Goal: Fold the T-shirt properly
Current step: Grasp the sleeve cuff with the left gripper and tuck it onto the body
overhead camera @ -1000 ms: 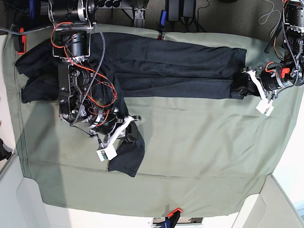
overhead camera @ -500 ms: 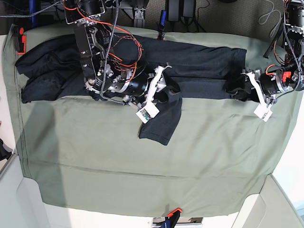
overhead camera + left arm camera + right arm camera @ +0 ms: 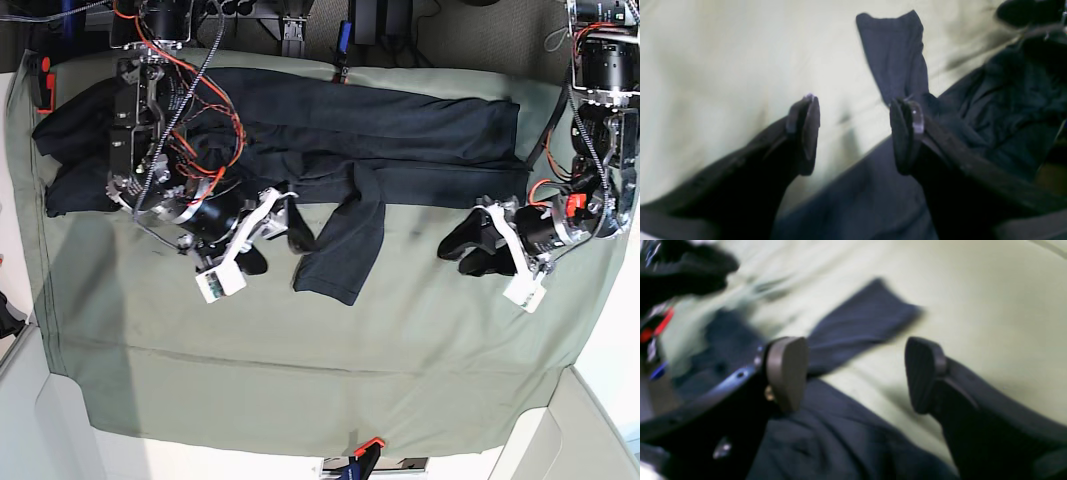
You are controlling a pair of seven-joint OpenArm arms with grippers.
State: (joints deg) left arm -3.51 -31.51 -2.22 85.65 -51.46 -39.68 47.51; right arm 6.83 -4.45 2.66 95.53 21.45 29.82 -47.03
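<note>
The T-shirt [image 3: 330,130] lies stretched along the far edge of the surface [image 3: 400,350], which is covered by a pale green cloth. Its body is gathered into a long dark band running nearly from one side edge to the other, with a bunched mass of fabric at the far corner on the right arm's side. One sleeve [image 3: 342,245] hangs out of the band toward the middle of the surface, flat but crooked, its cuff pointing at the near edge.

The right claw [image 3: 268,235] stands just beside that sleeve, jaws spread wide and holding nothing; its wrist view shows both pads apart over the fabric edge with only cloth between them. The left claw [image 3: 478,245] hovers off the band's other end, just past the hem, half open and empty, as its own wrist view confirms.

By my judgement the fold is at an early-to-middle stage: the body is narrowed lengthwise, but the loose sleeve needs tucking onto the band, the bunched end needs flattening, and the crosswise folds are not yet made.

White tags sit on both claws, but any writing is too small to read. No brand shows on the shirt.
</note>
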